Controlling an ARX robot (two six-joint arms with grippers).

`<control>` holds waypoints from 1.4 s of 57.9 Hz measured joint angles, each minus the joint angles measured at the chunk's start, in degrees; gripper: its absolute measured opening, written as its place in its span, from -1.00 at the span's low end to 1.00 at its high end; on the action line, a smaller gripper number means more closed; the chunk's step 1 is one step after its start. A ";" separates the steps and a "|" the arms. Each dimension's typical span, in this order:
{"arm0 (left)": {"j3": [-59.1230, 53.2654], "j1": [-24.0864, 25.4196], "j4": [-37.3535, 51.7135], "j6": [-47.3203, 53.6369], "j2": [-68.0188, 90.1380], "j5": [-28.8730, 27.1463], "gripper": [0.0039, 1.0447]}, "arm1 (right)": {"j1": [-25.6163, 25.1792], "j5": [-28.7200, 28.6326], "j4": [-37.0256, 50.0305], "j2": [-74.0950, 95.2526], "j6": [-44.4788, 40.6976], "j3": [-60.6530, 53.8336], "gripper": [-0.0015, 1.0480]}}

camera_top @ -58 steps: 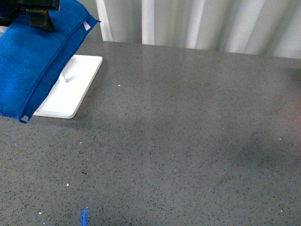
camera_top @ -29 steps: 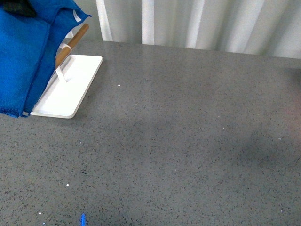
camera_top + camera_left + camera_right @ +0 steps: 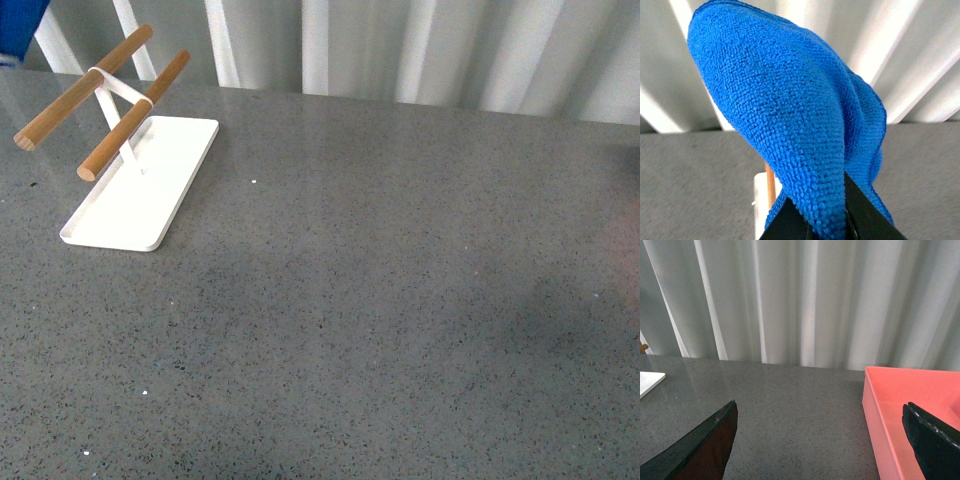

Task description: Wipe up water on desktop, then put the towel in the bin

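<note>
The bright blue fuzzy towel (image 3: 790, 115) fills the left wrist view, pinched between the two black fingers of my left gripper (image 3: 827, 220), which is shut on it. In the front view only a blue corner of the towel (image 3: 18, 25) shows at the top left edge, lifted off the dark-grey speckled desktop (image 3: 380, 300). My right gripper (image 3: 822, 440) is open above the desktop (image 3: 790, 415), with its fingers wide apart and nothing between them. A salmon-pink bin (image 3: 910, 410) stands beside one of its fingers. I cannot make out any water on the surface.
A white tray (image 3: 140, 190) with a rack of two wooden rods (image 3: 110, 105) stands at the far left of the desktop. A pleated white curtain (image 3: 420, 50) hangs behind the table. The rack's rod (image 3: 770, 185) also shows under the towel.
The towel has risen up and to the left, almost out of the front view. The wooden rack it covered now stands bare.
</note>
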 joint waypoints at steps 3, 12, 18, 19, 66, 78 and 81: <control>-4.37 -2.45 4.42 -4.39 -4.68 2.47 -0.92 | 0.00 0.00 0.00 0.00 0.02 0.00 0.86; -18.40 -12.26 17.84 -14.69 -11.78 4.02 -0.92 | 0.00 0.00 0.00 0.00 0.02 0.00 0.86; -24.24 -16.22 24.30 -19.04 -10.51 3.23 -0.92 | 0.00 0.00 0.00 0.00 0.02 0.00 0.86; -24.63 -16.50 24.83 -19.37 -10.29 3.08 -0.92 | 0.00 0.00 0.00 0.00 0.00 0.00 0.86; -27.39 -24.00 35.26 -30.05 -2.75 -2.45 -0.92 | -1.11 -33.31 51.49 53.33 -2.21 9.81 0.86; -26.10 -24.96 34.49 -33.77 -2.95 -3.30 -0.92 | 6.64 -34.12 58.77 73.29 0.55 14.19 0.86; -25.70 -25.24 34.14 -34.14 -3.10 -3.37 -0.92 | 8.09 -34.27 60.24 75.73 1.18 14.88 0.86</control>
